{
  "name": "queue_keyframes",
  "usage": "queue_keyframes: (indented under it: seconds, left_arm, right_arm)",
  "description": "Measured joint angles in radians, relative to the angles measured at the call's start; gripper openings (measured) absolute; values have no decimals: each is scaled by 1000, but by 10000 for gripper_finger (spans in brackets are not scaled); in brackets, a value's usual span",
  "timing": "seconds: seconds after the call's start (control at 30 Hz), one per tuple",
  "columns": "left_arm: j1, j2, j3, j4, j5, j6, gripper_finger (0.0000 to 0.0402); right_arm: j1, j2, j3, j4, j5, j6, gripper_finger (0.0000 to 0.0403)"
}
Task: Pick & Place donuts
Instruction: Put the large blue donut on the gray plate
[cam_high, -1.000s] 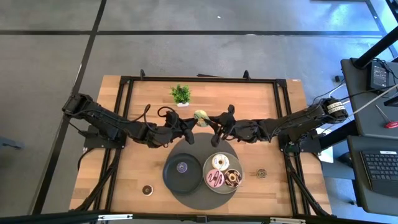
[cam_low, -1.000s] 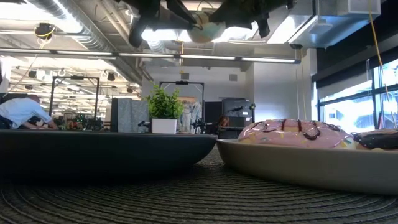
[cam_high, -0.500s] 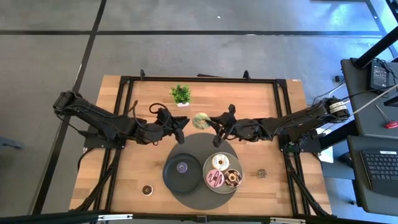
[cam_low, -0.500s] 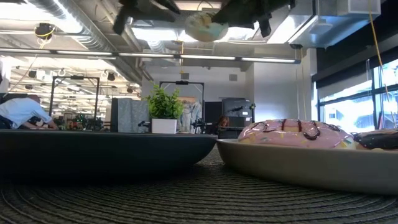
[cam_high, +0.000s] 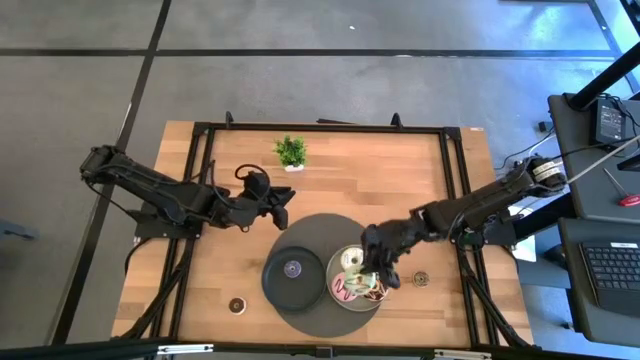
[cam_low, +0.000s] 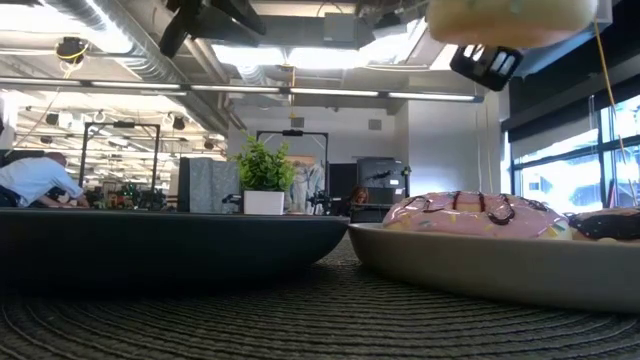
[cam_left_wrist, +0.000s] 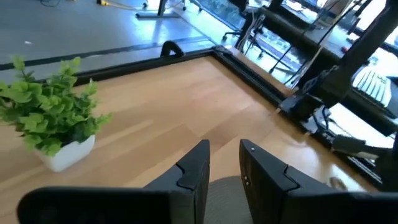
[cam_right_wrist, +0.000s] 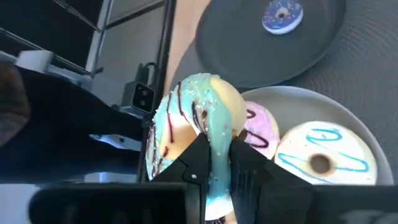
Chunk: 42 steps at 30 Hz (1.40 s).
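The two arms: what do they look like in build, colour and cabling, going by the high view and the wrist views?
Both the left arm and the right arm are dark, slim and jointed, with thin black cables looping along them. The right arm carries a pale silver ring near its base. The left end effector has two flat, matte black fingers with angular tips, and the right end effector has the same kind.

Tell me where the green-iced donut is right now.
The green-iced donut is pinched in the right gripper, held in the air above the light grey plate with the pink donut and white donut.
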<state>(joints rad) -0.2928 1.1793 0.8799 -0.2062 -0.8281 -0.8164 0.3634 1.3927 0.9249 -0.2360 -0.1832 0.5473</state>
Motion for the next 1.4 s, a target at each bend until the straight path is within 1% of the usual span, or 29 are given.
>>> queue_keyframes:
  seconds: [0.1, 0.2, 0.4, 0.73, 0.9, 1.1, 1.23, 1.4]
  left_arm:
    - [1, 8, 1, 2, 20, -9, 83]
    - [1, 14, 0, 5, 45, -12, 81]
    - [1, 25, 0, -4, 72, -36, 80]
    - [1, 37, 0, -3, 99, -37, 81]
    - [1, 37, 0, -3, 98, -37, 83]
    - [1, 37, 0, -4, 94, -35, 81]
    - [1, 37, 0, -4, 94, -34, 79]
    - [1, 37, 0, -4, 94, -34, 83]
  right_arm:
    - [19, 23, 0, -2, 56, 12, 49]
    - [21, 38, 0, -3, 77, 18, 49]
    - [22, 87, 0, -40, 76, 11, 49]
    - [22, 193, 0, -43, 54, -7, 49]
    - [21, 241, 0, -42, 72, -5, 49]
    - [21, 265, 0, -43, 85, -26, 50]
    - [21, 264, 1, -45, 86, -31, 73]
    - [21, 253, 1, -48, 86, -32, 129]
